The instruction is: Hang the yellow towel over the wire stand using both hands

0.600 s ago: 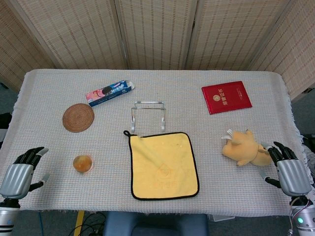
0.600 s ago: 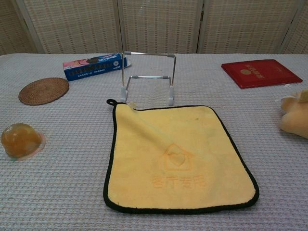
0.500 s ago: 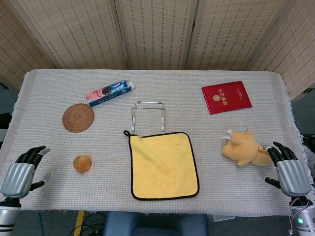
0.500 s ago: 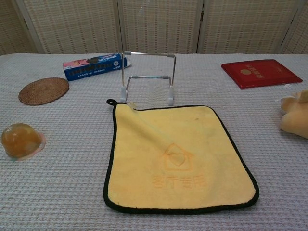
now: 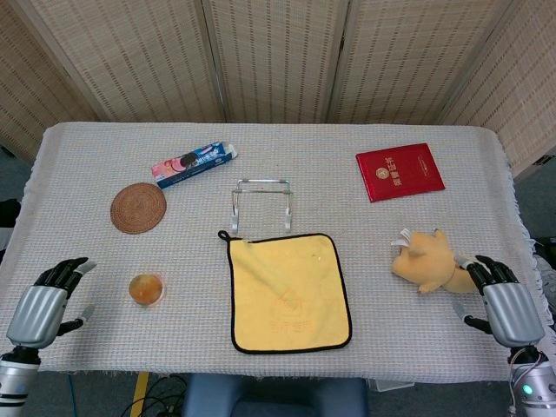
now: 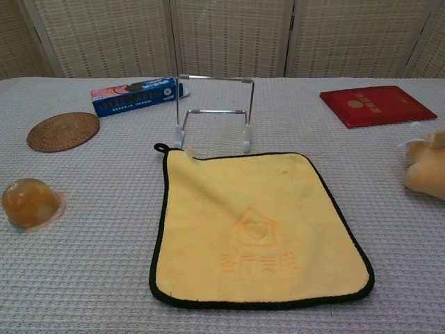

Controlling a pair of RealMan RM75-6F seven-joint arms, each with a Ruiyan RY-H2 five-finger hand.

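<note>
- Head view: the yellow towel (image 5: 289, 291) lies flat on the bench (image 5: 78, 165), its far edge just in front of the wire stand (image 5: 261, 203). The left hand (image 5: 43, 304) and right hand (image 5: 502, 300) sit at the near corners, fingers spread, holding nothing. A plush toy (image 5: 427, 261) lies beside the right hand.
- Chest view: towel (image 6: 259, 226) flat, stand (image 6: 213, 113) upright behind it; neither hand shows.

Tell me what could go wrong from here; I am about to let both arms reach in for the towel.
1. The right robot hand sits beside the tan plush toy and could knock it when moving inward.
2. The flat yellow black-edged towel offers no raised edge, so fingers may slip.
3. The thin wire stand stands just past the towel's far edge; a push could tip it.
</note>
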